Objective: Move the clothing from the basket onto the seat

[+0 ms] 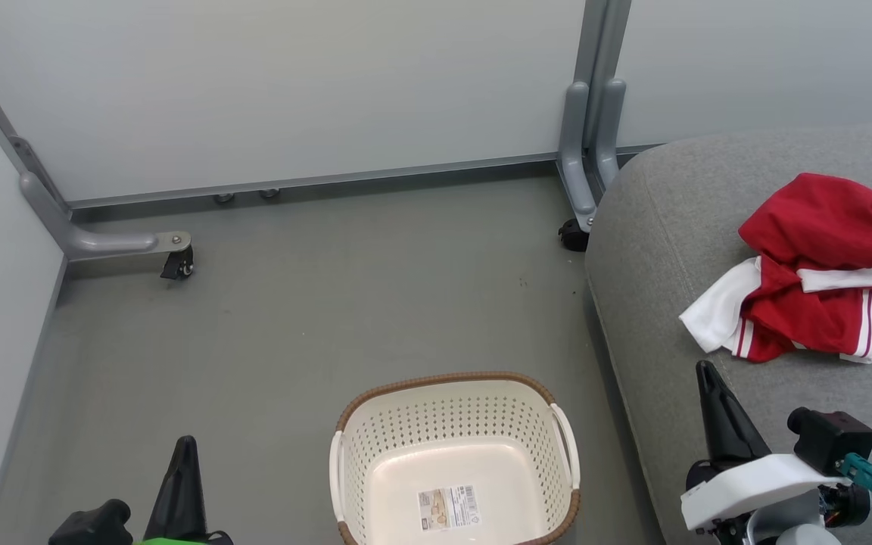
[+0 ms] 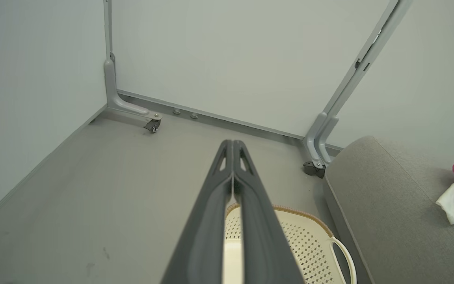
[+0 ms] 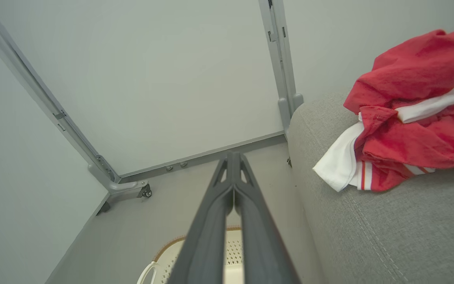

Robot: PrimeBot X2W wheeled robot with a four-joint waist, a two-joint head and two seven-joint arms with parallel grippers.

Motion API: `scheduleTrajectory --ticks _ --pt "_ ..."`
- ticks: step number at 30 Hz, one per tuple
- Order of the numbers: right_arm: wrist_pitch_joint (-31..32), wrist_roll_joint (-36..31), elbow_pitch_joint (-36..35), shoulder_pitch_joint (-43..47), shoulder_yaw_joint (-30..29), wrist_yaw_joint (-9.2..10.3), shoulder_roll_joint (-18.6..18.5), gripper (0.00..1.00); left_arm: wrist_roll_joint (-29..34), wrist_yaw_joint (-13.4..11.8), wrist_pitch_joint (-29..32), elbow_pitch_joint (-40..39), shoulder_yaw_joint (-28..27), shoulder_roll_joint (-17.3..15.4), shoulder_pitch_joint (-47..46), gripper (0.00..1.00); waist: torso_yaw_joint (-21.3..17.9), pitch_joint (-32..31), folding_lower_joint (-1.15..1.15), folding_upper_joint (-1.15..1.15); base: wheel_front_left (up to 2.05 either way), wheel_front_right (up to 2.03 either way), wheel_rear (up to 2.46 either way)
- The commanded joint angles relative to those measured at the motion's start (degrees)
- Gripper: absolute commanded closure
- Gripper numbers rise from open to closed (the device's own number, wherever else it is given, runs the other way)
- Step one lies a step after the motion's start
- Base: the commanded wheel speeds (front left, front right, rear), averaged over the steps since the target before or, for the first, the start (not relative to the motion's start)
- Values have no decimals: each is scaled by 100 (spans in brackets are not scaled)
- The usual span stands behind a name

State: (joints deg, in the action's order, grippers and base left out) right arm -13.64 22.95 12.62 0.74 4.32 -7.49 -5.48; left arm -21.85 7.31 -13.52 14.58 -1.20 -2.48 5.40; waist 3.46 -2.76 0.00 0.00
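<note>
We're looking down on the clothing (image 1: 814, 272), a rumpled heap of soft red fabric with white panels and thin red-and-white stripes. It's lying on the seat (image 1: 671, 227), a big light grey cushion in coarse woven cloth with a rounded edge and a stitched seam running along it. On the smooth grey floor (image 1: 292, 318), just beside the seat, stands the basket (image 1: 451, 416): cream-white plastic, a rounded rectangle, walls peppered with little holes, a brown woven-look rim round the top and white loop handles at the sides. We see its glossy bottom bare, with a paper label (image 1: 448, 507) stuck there. Behind it all stand pale flat panels (image 1: 292, 91) on grey metal legs, with a small black caster (image 1: 179, 265) at the foot of one. Now the right gripper (image 1: 703, 369): it shows against the near part of the seat, long dark tapering fingers, jaws pressed together with nothing between them. The clothing lies apart from the tips, farther back on the cushion and off to the right. The left gripper (image 1: 185, 441) hangs over the floor left of the basket, jaws likewise pressed tight and holding nothing, well apart from the clothing.
</note>
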Motion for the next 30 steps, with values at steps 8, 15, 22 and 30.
scheduleTrajectory --ticks 8,15,22,30 --pt "255 911 -60 -210 -160 0 17 100 -918 3 241 -92 -80 -21 -250 100 -25 21 0 0 0 0 0" --pt "432 1519 -42 -264 -255 0 40 100 -1535 5 416 -91 -127 -26 -350 100 -45 38 0 0 0 0 0" --pt "598 2083 -26 -319 -341 0 61 100 -2113 7 582 -90 -169 -31 -440 100 -65 55 0 0 0 0 0" --pt "762 2652 -8 -364 -430 0 82 100 -2694 9 746 -90 -209 -36 -532 100 -87 74 0 0 0 0 0"
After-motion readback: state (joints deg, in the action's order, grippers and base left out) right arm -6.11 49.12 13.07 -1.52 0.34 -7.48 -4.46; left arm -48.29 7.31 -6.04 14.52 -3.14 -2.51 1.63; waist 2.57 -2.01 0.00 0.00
